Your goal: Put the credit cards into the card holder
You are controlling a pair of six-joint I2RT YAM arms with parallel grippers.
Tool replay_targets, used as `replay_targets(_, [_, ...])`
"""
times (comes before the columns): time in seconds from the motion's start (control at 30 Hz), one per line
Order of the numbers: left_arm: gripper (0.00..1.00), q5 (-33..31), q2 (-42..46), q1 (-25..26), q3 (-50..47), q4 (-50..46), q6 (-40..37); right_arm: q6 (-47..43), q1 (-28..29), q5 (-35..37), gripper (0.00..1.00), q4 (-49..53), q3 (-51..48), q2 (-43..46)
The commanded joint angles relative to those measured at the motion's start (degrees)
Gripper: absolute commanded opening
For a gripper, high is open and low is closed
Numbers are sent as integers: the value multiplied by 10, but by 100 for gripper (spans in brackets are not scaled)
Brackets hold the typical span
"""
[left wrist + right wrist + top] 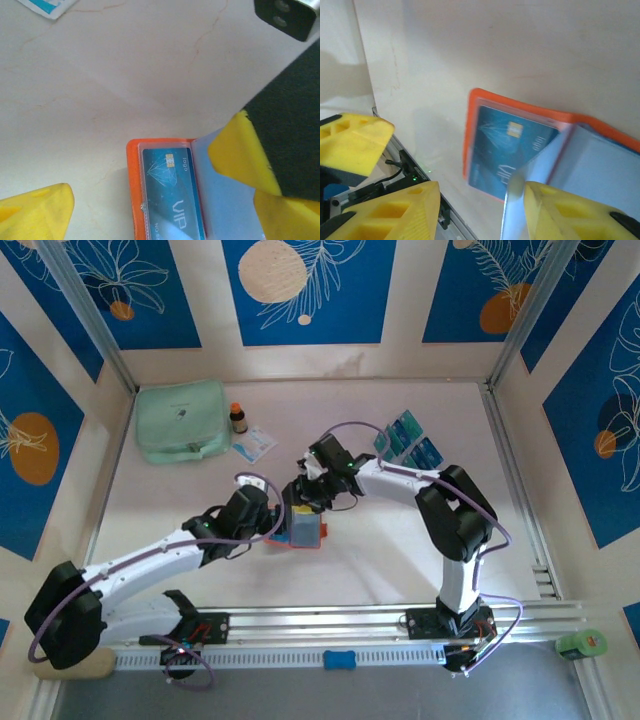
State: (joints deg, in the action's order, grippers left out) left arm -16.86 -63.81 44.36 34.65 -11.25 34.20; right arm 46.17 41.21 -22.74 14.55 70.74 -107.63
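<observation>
Though vague overhead, card (170, 195) in holder (132, 200)

This is looking like a robotics lab test cell rather than any lived-in room: two robot arms, the left arm (150, 558) and the right arm (455, 515), are sitting bolted to an aluminium rail (340, 620) that is running along the near edge of a pale tabletop (400, 560). Bare aluminium posts (88, 320) are framing the space, printed blue leaf-pattern panels (300, 290) are standing in as walls, and loose purple cables (352, 424) are looping off the arms.
</observation>
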Motion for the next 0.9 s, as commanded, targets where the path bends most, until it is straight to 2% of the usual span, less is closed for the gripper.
replay_targets(0.0, [93, -13, 20, -8, -15, -4, 2, 11, 14, -11, 49, 23, 29, -28])
replay_targets(0.47, [93, -12, 44, -19, -32, -21, 5, 47, 22, -27, 49, -12, 81, -109])
replay_targets(0.87, [93, 0, -6, -20, -46, 11, 10, 64, 0, -34, 49, -36, 59, -72])
